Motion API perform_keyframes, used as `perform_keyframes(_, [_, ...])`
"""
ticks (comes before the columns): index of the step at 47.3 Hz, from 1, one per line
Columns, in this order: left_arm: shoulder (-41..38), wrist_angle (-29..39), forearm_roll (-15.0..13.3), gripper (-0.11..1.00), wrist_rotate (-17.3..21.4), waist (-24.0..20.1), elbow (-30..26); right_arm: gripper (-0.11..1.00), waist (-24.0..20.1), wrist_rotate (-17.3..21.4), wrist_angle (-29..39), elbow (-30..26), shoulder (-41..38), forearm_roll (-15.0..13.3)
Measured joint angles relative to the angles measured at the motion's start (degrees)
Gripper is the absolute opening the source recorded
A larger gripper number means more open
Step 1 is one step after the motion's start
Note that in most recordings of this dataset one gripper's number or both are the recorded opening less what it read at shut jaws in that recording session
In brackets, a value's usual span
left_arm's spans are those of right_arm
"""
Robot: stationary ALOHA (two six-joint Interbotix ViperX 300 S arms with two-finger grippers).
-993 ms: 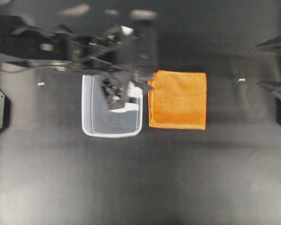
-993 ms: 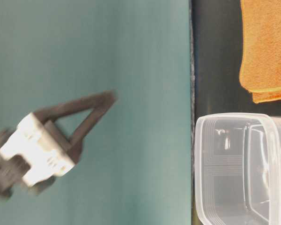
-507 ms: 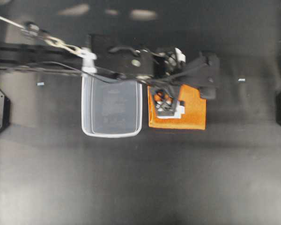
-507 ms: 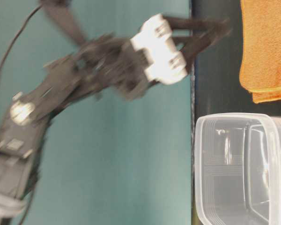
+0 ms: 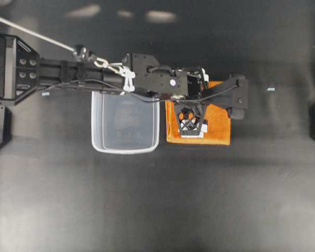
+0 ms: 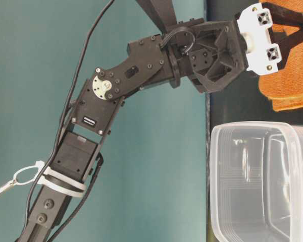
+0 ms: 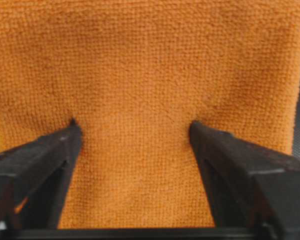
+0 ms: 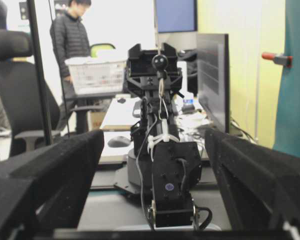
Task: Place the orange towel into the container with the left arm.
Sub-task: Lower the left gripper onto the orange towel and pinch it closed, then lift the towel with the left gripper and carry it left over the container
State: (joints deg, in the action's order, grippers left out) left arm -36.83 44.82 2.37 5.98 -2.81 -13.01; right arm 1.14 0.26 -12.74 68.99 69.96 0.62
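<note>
Orange and fuzzy, the folded towel (image 5: 216, 126) lies flat on the black table (image 5: 199, 199) just beside the clear plastic container (image 5: 125, 122), on its right in the overhead view. The left pincer (image 7: 132, 131) is down on the towel with its jaws spread wide, both fingertips (image 7: 65, 137) pressing dents into the cloth. The right pincer (image 8: 152, 150), well apart from them, also stands open.

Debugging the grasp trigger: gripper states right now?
Left gripper: open, fingertips pressed into the towel.
Right gripper: open, holding nothing.
</note>
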Motion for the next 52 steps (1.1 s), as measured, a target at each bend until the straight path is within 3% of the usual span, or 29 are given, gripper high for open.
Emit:
perform_keyframes(9, [0.62,0.26,0.0,0.25,0.44,1.32,0.44,0.78,0.09,0.0,0.09,0.0,0.0,-0.09])
perform_keyframes(13, [1.32,0.44,0.0,0.07,0.7,1.67,0.35,0.78,0.0,-0.18,0.09,0.0,0.0,0.0])
perform_keyframes(24, [7.82,1.32,0.0,0.06,0.44,0.88,-1.41,0.77,0.09,-0.18,1.14,0.0,0.0,-0.09])
perform_keyframes(35, [21.97,12.13,0.09,0.06,0.44,1.76,-0.35,0.77,0.09,-0.09,3.6,0.0,0.09,0.0])
perform_keyframes(42, [29.0,17.49,0.0,0.06,0.44,1.32,6.59,0.77,0.09,0.0,3.78,0.0,0.09,0.0])
perform_keyframes(52, [35.16,13.27,0.09,0.06,0.35,0.53,20.74,0.77,0.0,0.0,3.78,0.18,0.09,0.0])
